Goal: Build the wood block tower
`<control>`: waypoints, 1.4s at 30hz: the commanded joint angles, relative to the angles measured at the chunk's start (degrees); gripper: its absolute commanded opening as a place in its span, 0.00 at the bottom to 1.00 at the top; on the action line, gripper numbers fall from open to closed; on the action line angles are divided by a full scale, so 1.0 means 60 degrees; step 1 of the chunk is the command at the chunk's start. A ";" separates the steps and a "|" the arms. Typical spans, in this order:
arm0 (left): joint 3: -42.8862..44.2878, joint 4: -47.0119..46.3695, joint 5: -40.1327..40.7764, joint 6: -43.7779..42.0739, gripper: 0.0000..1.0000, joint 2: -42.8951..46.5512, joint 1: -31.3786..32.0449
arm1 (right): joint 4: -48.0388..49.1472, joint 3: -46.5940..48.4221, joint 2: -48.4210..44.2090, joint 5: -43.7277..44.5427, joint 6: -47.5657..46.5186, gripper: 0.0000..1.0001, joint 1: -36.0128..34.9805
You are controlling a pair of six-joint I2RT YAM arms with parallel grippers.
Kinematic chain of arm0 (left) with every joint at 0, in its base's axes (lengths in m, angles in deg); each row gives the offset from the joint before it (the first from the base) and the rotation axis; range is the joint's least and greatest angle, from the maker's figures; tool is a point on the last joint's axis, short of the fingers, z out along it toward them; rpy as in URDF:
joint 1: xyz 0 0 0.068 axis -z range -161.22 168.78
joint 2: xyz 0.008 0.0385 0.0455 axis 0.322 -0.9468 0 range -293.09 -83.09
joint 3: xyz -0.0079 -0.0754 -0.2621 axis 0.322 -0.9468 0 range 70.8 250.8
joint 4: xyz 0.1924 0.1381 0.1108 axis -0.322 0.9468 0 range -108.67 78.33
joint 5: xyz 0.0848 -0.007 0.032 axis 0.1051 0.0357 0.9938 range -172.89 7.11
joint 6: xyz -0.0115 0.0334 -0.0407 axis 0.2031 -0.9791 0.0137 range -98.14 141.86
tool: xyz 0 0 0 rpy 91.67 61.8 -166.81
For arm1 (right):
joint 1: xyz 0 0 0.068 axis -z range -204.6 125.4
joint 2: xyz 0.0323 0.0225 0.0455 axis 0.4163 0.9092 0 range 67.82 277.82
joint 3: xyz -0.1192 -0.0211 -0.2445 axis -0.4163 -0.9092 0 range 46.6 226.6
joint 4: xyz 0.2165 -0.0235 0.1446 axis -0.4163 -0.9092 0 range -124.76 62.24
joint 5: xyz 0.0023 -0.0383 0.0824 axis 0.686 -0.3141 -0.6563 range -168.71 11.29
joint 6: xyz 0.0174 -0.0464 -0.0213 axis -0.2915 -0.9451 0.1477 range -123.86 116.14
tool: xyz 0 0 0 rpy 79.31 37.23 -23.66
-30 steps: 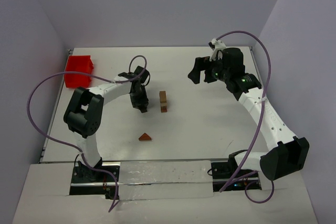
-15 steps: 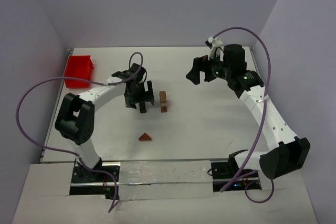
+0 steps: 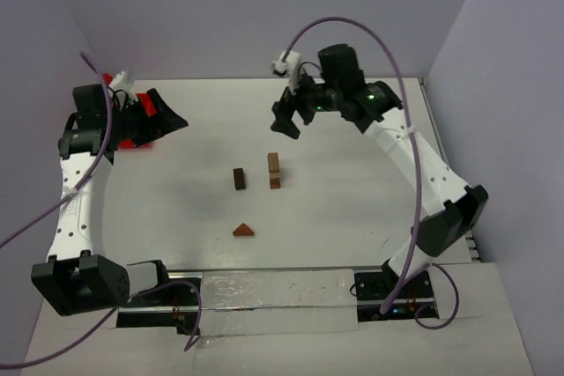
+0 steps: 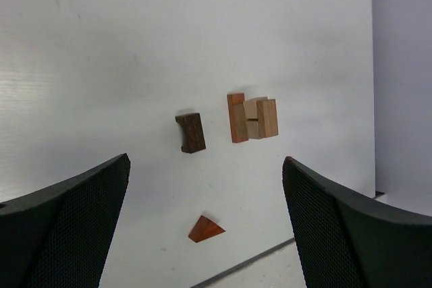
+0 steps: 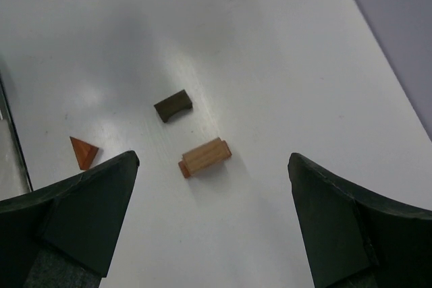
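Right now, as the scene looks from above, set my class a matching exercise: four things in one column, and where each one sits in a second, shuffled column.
Things
1. dark brown block
2. triangular wedge
3. wood block tower
4. red tray

Places
A. far back-left corner
B. alone, nearer the robot than every other block
C. in the middle, tan blocks on a reddish-brown one
D. just left of the tower, not touching it

Pairs: 1-D, 2-B, 3-C, 4-A
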 commanded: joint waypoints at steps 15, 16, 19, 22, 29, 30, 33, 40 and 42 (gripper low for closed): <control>-0.0737 0.0174 -0.6386 -0.2038 0.93 0.0567 -0.2514 | -0.1397 0.1983 0.5218 -0.0693 -0.4325 1.00 -0.1681; -0.0877 -0.0030 -0.6394 -0.1890 0.93 0.0667 -0.2521 | -0.1271 0.1863 0.5273 -0.0526 -0.4459 1.00 -0.1764; -0.1098 -0.0264 -0.6396 -0.1759 0.93 0.0844 -0.2523 | -0.1003 0.1641 0.5429 -0.0223 -0.4846 1.00 -0.1956; -0.1066 -0.0209 -0.6487 -0.1753 0.93 0.0852 -0.2517 | -0.0864 0.1581 0.5617 -0.0253 -0.5139 1.00 -0.2072; -0.1027 -0.0207 -0.6700 -0.1639 0.93 0.0956 -0.2615 | -0.0741 0.2378 0.6614 -0.0091 -0.5046 1.00 -0.2259; -0.1036 -0.0219 -0.6741 -0.1634 0.93 0.0978 -0.2643 | -0.0712 0.2503 0.6727 -0.0077 -0.4979 1.00 -0.2267; -0.1091 -0.0216 -0.6887 -0.1637 0.93 0.1030 -0.2735 | -0.0692 0.2679 0.7029 -0.0025 -0.4928 1.00 -0.2267; -0.1378 -0.0512 -0.7194 -0.1414 0.94 0.1013 -0.2941 | -0.0747 0.2544 0.7287 -0.0062 -0.4932 1.00 -0.2267; -0.1393 -0.0568 -0.7239 -0.1367 0.93 0.0978 -0.2976 | -0.0715 0.2479 0.7293 -0.0086 -0.4932 1.00 -0.2267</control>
